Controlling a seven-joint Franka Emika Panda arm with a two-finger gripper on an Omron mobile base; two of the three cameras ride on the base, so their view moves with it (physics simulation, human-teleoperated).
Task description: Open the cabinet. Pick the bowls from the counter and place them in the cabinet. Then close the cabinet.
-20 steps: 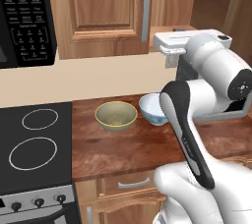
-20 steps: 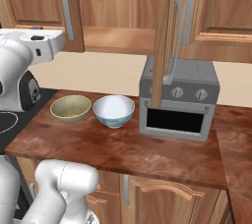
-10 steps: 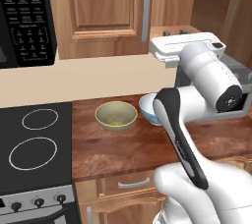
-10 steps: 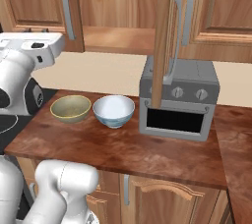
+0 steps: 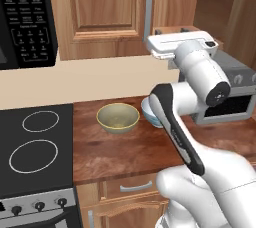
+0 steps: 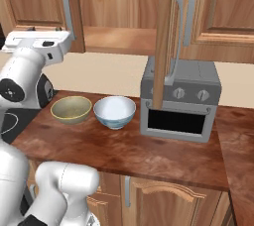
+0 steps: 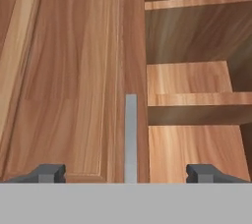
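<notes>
Gripper (image 7: 125, 173) is released: jaws wide apart, nothing between the pads, both fingertips (image 7: 47, 173) well clear of the grey bar handle (image 7: 130, 137) that sits centred between them in the hand view. The hand is up at the lower edge of the wall cabinet (image 6: 124, 7), next to the left door's handle.

Cabinet state: right door (image 6: 163, 36) swung out edge-on toward the cameras, left door (image 5: 102, 7) flat and closed. Interior is exposed, bare wooden shelf (image 7: 189, 78) visible in the hand view and the right base view.

Both bowls are on the reddish-brown counter (image 6: 124, 150), upright, just beside each other. Olive-yellow bowl (image 6: 72, 109) is nearer the stovetop (image 5: 35, 147), white-and-blue bowl (image 6: 114, 112) is between it and the grey toaster oven (image 6: 178, 101). In the left base view the arm covers most of the white bowl. Microwave (image 5: 25, 19) hangs above the stovetop.
</notes>
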